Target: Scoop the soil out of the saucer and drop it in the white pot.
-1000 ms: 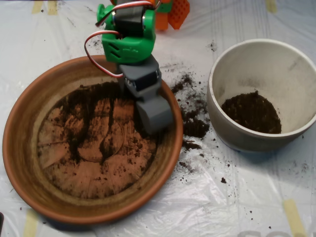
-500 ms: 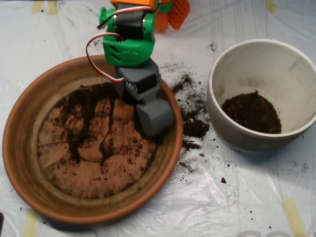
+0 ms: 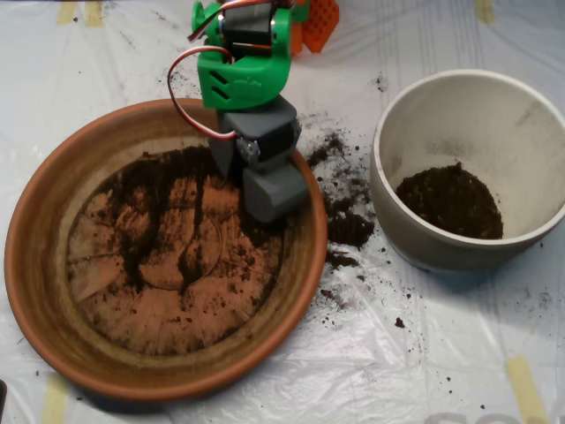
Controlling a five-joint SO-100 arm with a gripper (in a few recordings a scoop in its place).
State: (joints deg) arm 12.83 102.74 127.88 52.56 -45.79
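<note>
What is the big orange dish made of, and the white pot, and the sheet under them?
The dish looks like unglazed terracotta: matte orange-brown with a streaky base. The white pot seems ceramic, with a thick off-white rim and dull greyish walls. The sheet is probably thin clear plastic, since it is wrinkled and shiny.

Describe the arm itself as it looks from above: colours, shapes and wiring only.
The scoop is a plain matte grey shell with rounded corners, fixed below a boxy grey servo housing. Above that sits a bright green printed bracket with slanted slots cut into its face, holding a dark servo. A thin red and white cable loops out from the green part to the grey housing. An orange gridded piece shows behind.
</note>
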